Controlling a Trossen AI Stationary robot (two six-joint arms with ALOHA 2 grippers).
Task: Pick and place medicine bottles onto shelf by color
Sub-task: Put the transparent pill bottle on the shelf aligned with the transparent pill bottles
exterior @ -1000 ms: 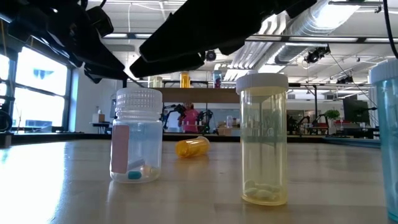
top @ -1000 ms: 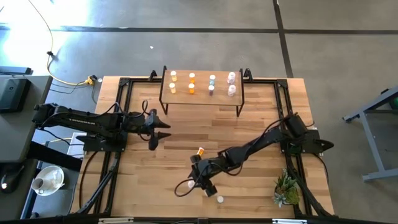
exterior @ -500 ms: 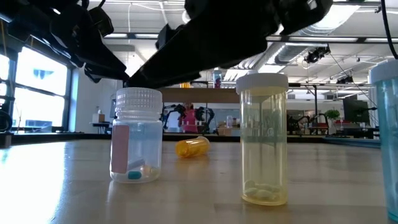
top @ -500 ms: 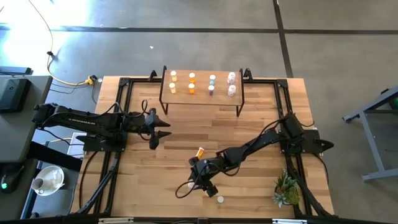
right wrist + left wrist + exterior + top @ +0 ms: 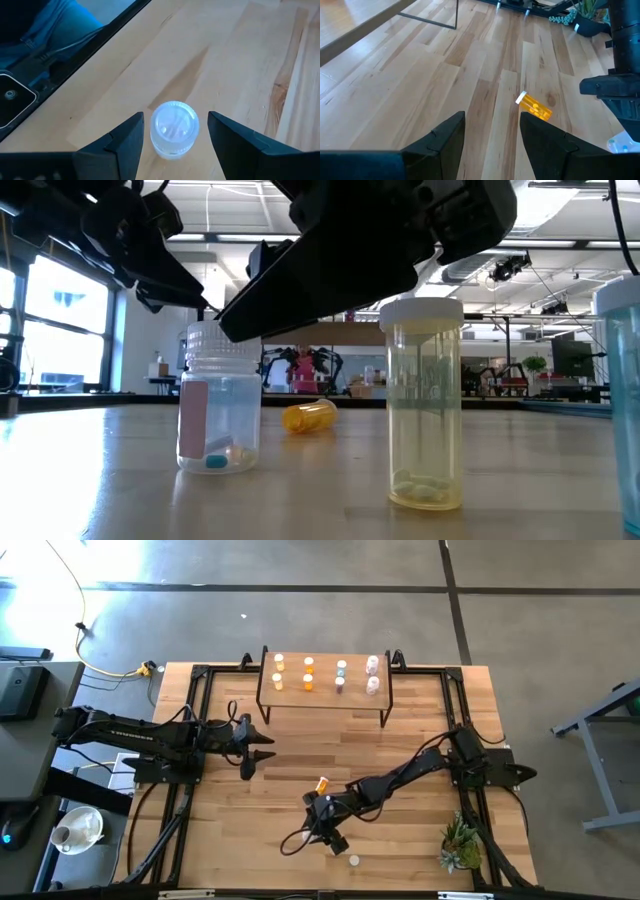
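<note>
Two loose bottles flank the clear bottle (image 5: 174, 128): orange bottle (image 5: 321, 784), yellowish bottle (image 5: 424, 416). Right gripper (image 5: 174, 141) hovers wide above it; left gripper (image 5: 491, 134) waits open near the table's left edge.

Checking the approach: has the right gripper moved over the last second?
Yes. The right gripper lowered slightly toward the table, open over the clear bottle.

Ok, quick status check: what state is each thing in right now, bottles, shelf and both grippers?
Right gripper: open, straddling the clear bottle.
Clear bottle: upright on the table, capped, not gripped.
Orange bottle: lying on its side on the table.
Yellowish bottle: upright, capped, near the front edge.
Shelf: holds eight upright bottles.
Left gripper: open, empty, waiting at left.
</note>
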